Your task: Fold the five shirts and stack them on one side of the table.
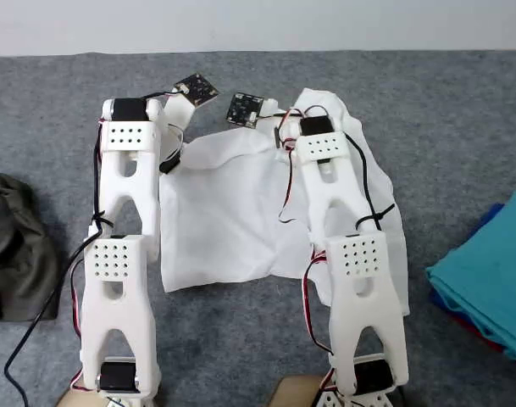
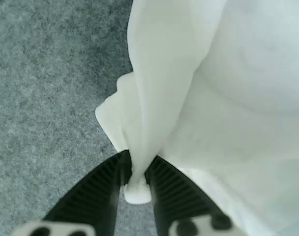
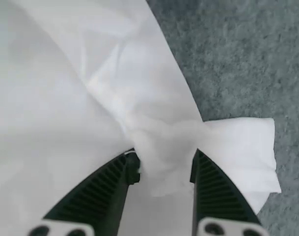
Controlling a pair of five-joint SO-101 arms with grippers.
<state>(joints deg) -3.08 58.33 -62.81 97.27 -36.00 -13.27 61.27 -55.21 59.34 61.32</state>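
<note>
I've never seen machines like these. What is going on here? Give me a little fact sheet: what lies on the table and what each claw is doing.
Surface: grey table
In work: white shirt, spread out between the two arms
Left gripper: shut on a fold at the white shirt's edge
Right gripper: closing on a bunched bit of the same shirt
On the left arm's side: dark shirt, crumpled
On the right arm's side: teal shirt, at the table's edge
</note>
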